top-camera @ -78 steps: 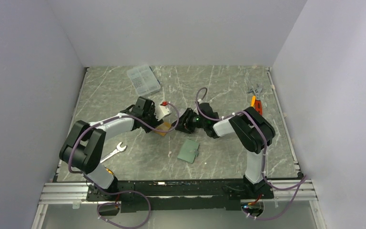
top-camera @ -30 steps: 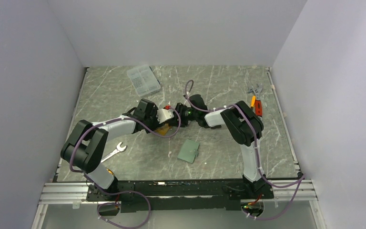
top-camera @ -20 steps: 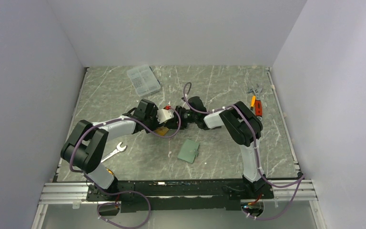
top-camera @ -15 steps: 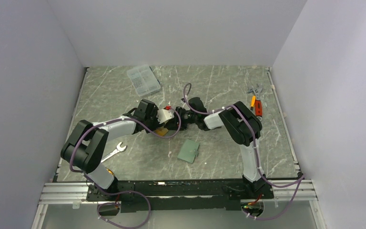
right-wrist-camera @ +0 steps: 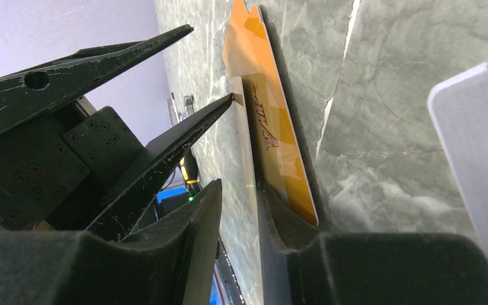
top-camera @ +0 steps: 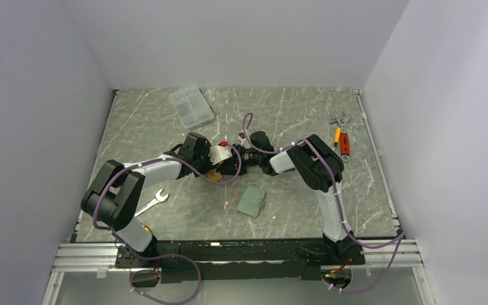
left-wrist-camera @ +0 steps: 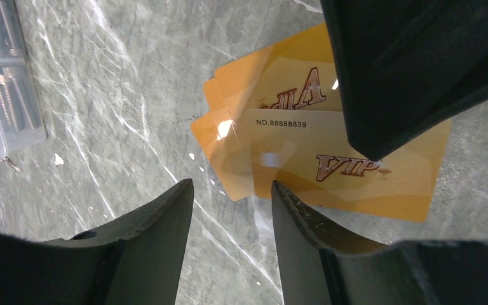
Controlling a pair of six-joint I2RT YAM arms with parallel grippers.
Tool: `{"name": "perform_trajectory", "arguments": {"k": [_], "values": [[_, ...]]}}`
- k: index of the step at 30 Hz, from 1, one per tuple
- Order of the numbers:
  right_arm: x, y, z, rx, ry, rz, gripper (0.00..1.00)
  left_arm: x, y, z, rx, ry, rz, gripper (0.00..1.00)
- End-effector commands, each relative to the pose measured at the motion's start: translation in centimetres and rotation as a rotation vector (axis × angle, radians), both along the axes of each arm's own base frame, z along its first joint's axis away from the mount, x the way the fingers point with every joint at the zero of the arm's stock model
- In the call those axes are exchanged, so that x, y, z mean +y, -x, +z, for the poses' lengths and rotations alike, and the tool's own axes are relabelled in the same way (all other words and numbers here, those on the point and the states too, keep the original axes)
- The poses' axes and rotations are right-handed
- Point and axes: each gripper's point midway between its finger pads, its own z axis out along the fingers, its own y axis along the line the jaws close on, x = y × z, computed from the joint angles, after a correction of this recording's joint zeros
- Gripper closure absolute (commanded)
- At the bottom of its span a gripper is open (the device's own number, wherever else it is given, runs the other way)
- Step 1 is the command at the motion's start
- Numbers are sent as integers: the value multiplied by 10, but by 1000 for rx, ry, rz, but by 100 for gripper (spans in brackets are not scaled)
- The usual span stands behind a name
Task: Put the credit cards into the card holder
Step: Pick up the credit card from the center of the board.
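At least three orange-gold credit cards (left-wrist-camera: pixel 330 165) marked VIP lie overlapping on the marble; in the top view (top-camera: pixel 214 174) only a corner shows. My left gripper (left-wrist-camera: pixel 230 187) is open, its right finger at the upper card's near edge. My right gripper (right-wrist-camera: pixel 239 187) is open and low against the cards (right-wrist-camera: pixel 273 133); a thin card edge runs into its gap, and one of its fingers (left-wrist-camera: pixel 413 70) covers part of the cards. The two grippers meet tip to tip at the table's middle (top-camera: pixel 234 162). The grey-green card holder (top-camera: pixel 251 201) lies folded, apart, nearer the front. No silvery-white card shows.
A clear compartment box (top-camera: pixel 191 106) sits at the back left and shows in the left wrist view (left-wrist-camera: pixel 0 89). A wrench (top-camera: pixel 152 202) lies at the left front. Orange-handled tools (top-camera: pixel 340 135) lie at the right edge.
My right gripper has moved left across the table until it meets the left gripper over the orange cards. The left gripper shifted slightly right. The card holder has not moved.
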Motion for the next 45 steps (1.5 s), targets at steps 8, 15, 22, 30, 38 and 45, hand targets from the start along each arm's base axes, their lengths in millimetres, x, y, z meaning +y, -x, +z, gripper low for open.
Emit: {"name": "perform_trajectory", "arguments": {"k": [8, 15, 22, 30, 38, 45], "values": [[19, -4, 2, -46, 30, 14, 84, -5, 12, -7, 51, 18, -5, 47], [22, -6, 5, -29, 13, -13, 98, -8, 11, -1, 58, 36, 0, 47], [18, -6, 26, -69, 16, -16, 100, -9, 0, 54, -7, 105, 33, 38], [0, 8, 63, -131, 56, 7, 100, 2, 7, 125, -12, 232, 75, 28], [-57, 52, 72, -161, 298, -36, 100, 9, 28, 138, -12, 274, 82, 29], [-146, 60, 81, -263, 757, -190, 100, 4, 42, 148, 9, 334, 67, 30]]}}
